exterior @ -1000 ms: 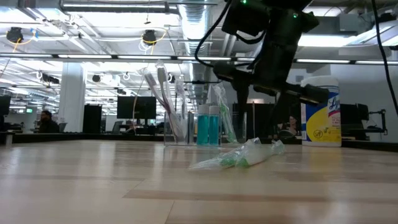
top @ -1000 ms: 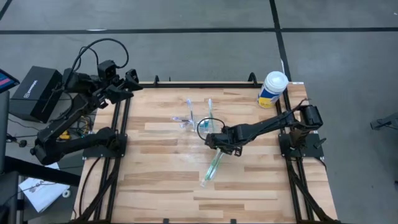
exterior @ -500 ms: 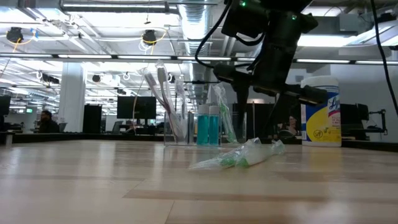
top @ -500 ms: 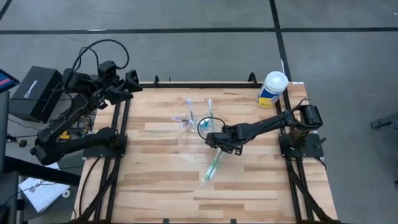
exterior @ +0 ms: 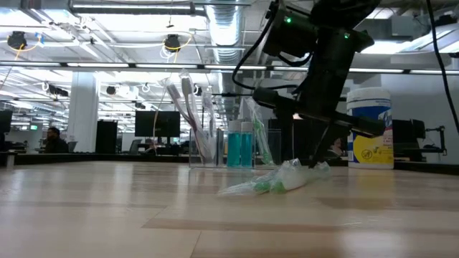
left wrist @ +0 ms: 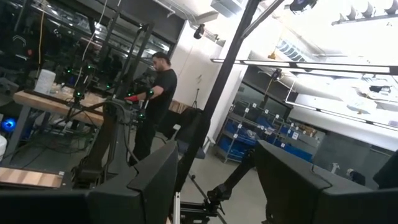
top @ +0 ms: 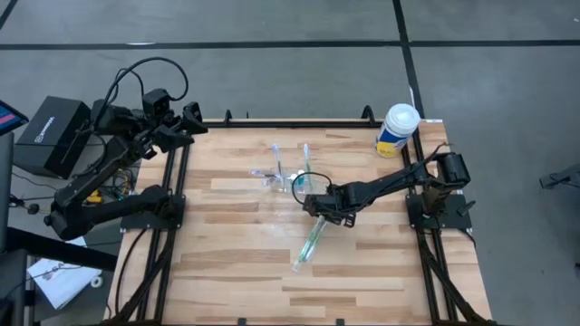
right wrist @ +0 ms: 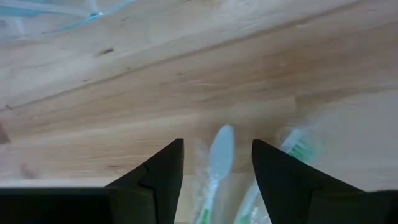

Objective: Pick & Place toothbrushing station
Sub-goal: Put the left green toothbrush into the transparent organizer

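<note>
A loose bundle of green toothbrushes (top: 311,243) in clear wrapping lies flat on the wooden table (top: 236,272), a little toward the right arm's side of centre, its length running roughly from the table's middle toward the near edge. In the right wrist view a pale brush handle (right wrist: 219,155) shows on the wood between the two dark fingers (right wrist: 158,171), with green bristles (right wrist: 301,149) just beside the other finger.

The right gripper (top: 319,210) is stretched out low over the upper end of that bundle, jaws spread wide and straddling the wrapped brushes — nothing is clamped between them. In the low view its tip comes down just behind the bundle (exterior: 276,180).

Further back on the table stands the small clear plastic cup (exterior: 206,147), with purple-white toothbrushes (exterior: 181,100) leaning out of it, and two blue tubes (exterior: 240,147) upright just beside it.

A white-lidded yellow-and-blue canister (top: 398,129) stands at the far right corner, well apart from the rest.

The left gripper (top: 188,122) is folded back at the table's far left corner, jaws open and empty — its wrist camera looks into the room, where a person (left wrist: 155,99) stands at a workbench.
</note>
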